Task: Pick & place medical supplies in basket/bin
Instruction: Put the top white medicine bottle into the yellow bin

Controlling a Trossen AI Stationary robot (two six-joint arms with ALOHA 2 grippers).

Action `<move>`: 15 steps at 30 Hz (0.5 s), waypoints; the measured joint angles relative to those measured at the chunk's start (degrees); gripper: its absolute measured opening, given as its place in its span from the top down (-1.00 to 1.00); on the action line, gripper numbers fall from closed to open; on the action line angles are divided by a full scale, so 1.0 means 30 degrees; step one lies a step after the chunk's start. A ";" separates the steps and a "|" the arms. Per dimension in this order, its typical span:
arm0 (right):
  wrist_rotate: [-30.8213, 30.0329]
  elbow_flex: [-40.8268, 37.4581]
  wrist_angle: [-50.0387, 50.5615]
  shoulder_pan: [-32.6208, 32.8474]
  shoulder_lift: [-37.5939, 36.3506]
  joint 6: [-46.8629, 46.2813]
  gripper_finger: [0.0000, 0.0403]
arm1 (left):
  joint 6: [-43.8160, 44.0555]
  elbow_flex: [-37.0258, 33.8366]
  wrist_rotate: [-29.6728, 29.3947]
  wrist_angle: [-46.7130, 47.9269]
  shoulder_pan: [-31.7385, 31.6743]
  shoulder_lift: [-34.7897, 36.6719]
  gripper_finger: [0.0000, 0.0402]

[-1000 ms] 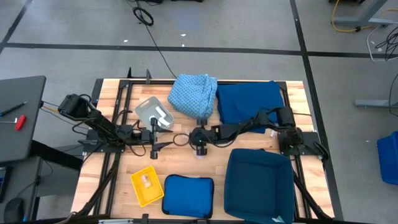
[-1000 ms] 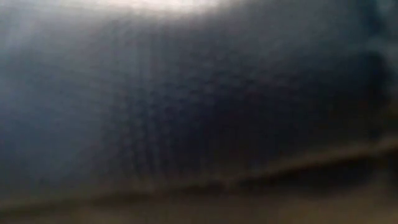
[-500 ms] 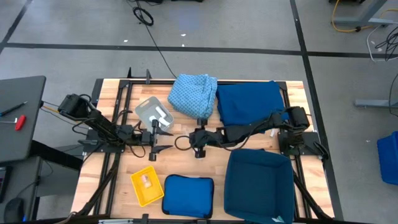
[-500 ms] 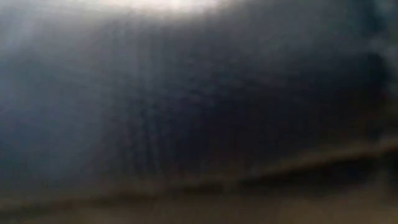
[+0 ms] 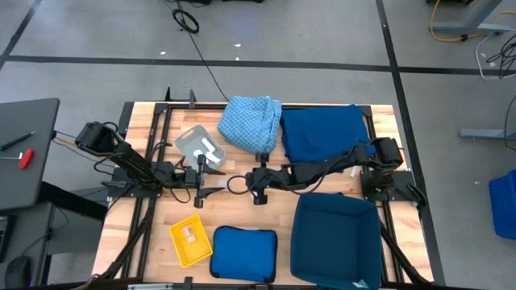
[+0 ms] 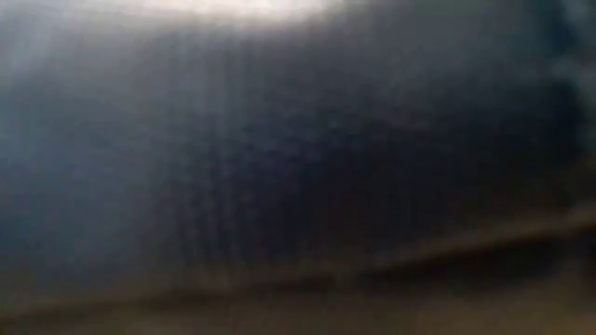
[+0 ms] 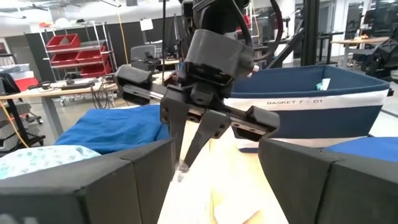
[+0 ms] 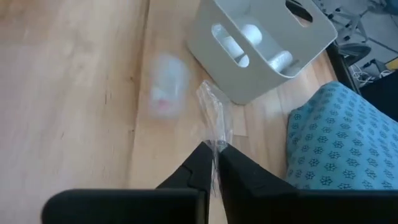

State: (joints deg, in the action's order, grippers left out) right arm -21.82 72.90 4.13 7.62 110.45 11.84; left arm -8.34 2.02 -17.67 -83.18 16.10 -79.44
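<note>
While the pick is under way: a thin clear packet [image 8: 214, 118] is pinched at its edge between the nearly closed fingers of the right gripper [image 8: 214, 163], at the middle of the high view.
Right gripper: seen in the left wrist view pointing down at the desk [image 5: 242, 208], fingertips drawn together on the wrapper [image 7: 182, 168]; grasping the packet.
Left gripper [image 5: 199, 179]: held released, just left of centre in the high view, beside the grey tray [image 5: 197, 147]; nothing is seen between its fingers.
Second packet: a blurred pale packet with a pink mark [image 8: 165, 93] is lying on the wood near the tray, apart from the pinched one.
Grey tray: white rolls [image 8: 249, 34] are already lying inside.
Yellow basket [image 5: 190, 238]: lower left of the high view, one small item inside.
Blue bin [image 5: 334, 240]: lower right, close beside the right arm.
Cloths: the patterned light blue cloth [image 5: 251, 122] and the dark blue cloth [image 5: 322, 133] are lying untouched at the upper centre.
Low view: blocked, nothing can be told.
Step judged: one packet grasped and lifted.
Next move: a careful carry to a container is called for, since the hold is only on a thin edge and could slip.
</note>
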 joint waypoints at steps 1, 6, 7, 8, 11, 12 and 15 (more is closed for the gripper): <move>0.0295 0.0000 0.0009 -0.0004 0.0000 0.0049 0.83 | 0.0000 0.0000 -0.0015 0.0024 0.0000 0.0000 -0.18; 0.1585 0.0000 0.0368 -0.0011 0.0000 0.0574 0.81 | 0.0058 0.0000 -0.0081 0.0236 0.0007 0.0000 -0.18; 0.1581 0.0000 0.0532 -0.0049 0.0000 0.0575 0.79 | 0.0062 0.0000 -0.0081 0.0236 0.0007 0.0000 -0.18; 0.1619 0.0000 0.0837 -0.0133 0.0000 0.0518 0.76 | 0.0061 0.0000 -0.0081 0.0236 0.0007 0.0000 -0.18; 0.1591 0.0000 0.2231 -0.0545 0.0000 0.0110 0.60 | 0.0066 0.0000 -0.0081 0.0236 0.0007 0.0000 -0.18; 0.1572 0.0000 0.2654 -0.0668 0.0000 -0.0004 0.53 | 0.0066 0.0000 -0.0074 0.0236 0.0007 0.0000 -0.18; 0.1517 0.0000 0.3948 -0.0911 0.0000 0.0013 0.29 | 0.0066 0.0000 0.0059 0.0236 0.0007 0.0000 -0.18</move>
State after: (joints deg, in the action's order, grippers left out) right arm -17.27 72.90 15.97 4.88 110.45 11.88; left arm -8.14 2.02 -17.49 -82.48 16.12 -79.44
